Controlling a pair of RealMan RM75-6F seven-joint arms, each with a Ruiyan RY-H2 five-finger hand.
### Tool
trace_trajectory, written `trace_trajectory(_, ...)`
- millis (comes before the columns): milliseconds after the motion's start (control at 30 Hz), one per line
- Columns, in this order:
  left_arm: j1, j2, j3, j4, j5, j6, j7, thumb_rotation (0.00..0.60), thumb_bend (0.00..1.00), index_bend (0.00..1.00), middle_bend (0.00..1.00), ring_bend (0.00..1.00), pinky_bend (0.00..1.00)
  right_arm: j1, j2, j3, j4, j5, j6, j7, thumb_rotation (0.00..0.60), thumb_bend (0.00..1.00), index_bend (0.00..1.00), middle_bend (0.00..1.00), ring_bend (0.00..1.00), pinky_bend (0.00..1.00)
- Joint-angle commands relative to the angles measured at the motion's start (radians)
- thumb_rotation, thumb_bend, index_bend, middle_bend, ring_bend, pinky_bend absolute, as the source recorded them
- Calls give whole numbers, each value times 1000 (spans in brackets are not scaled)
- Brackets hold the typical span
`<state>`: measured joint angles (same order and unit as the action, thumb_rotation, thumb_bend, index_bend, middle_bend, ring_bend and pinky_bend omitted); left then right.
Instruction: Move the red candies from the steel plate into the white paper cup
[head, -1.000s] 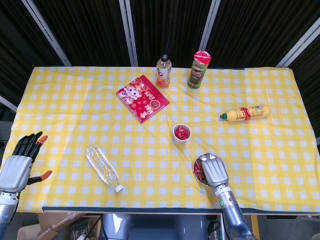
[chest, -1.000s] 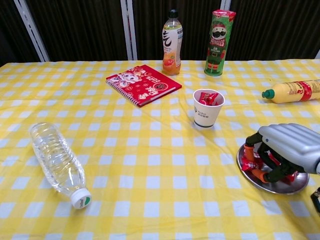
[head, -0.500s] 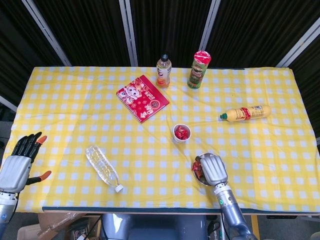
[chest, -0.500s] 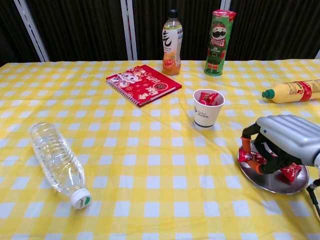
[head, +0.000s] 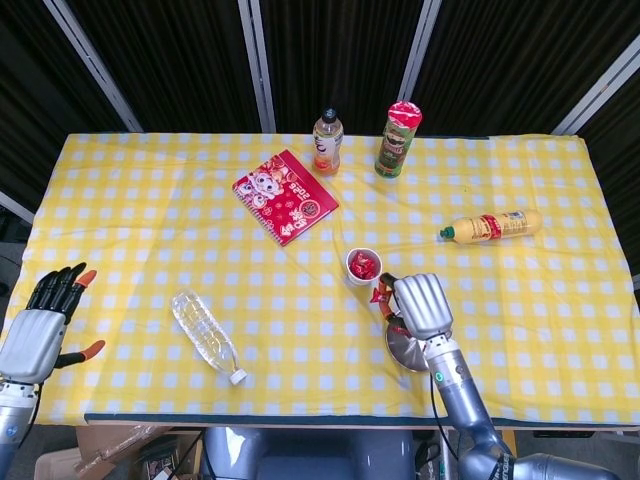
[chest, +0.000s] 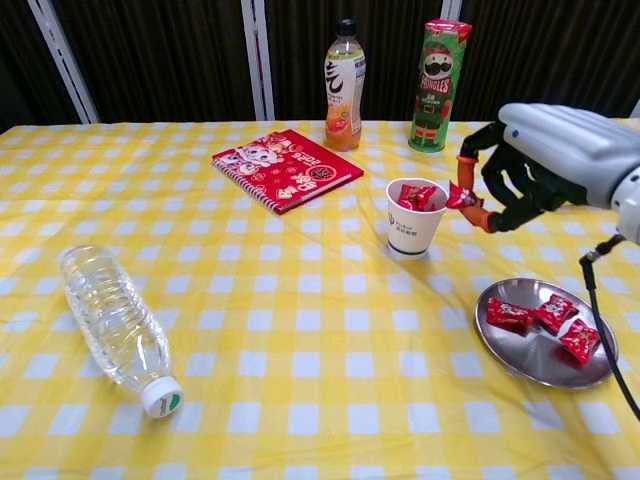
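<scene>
The right robot hand (chest: 530, 165) is up in the air just right of the white paper cup (chest: 415, 216), pinching one red candy (chest: 461, 197) between its fingertips — the candy sits right by the cup's rim, not inside it. The cup already has a few red candies (chest: 417, 195) in it. From the head view the same hand (head: 418, 305) overlaps the far edge of the steel plate (head: 405, 348), so it's easier to read from the chest view.

The steel plate (chest: 520, 352) is on the desk (chest: 300, 330), near and to the right of the cup on the robot's side, and there are three wrapped red candies on the plate (chest: 541, 315), spread across it from left to right.

The left robot hand (head: 42, 325) is way off from the cup, at the desk's left edge, fingers spread and holding nothing.

Other stuff around the cup: a red notebook (chest: 286, 168) behind it to the left, a drink bottle (chest: 343, 85) and a green Pringles can (chest: 437, 85) standing behind it at the back of the desk, a yellow bottle (chest: 590, 183) lying on its side off to the right, and a clear plastic bottle (chest: 116, 326) lying on its side well to the left — cap pointing toward the robot.
</scene>
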<state>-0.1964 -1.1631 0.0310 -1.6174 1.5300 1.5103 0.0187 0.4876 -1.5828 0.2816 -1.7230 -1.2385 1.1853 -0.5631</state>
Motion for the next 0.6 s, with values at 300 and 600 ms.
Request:
trace_trajectory(300, 5, 7, -14, 0, -7, -18, -15, 600, 77, 0, 0, 0, 0, 136, -65, 82, 156, 132, -104, -10, 600, 497, 614, 799, 800, 852)
trace_trajectory(600, 7, 14, -23, -11, -18, -40, -22, 600, 77, 0, 0, 0, 0, 201, -117, 85, 292, 175, -141, 6, 600, 497, 610, 799, 800, 853)
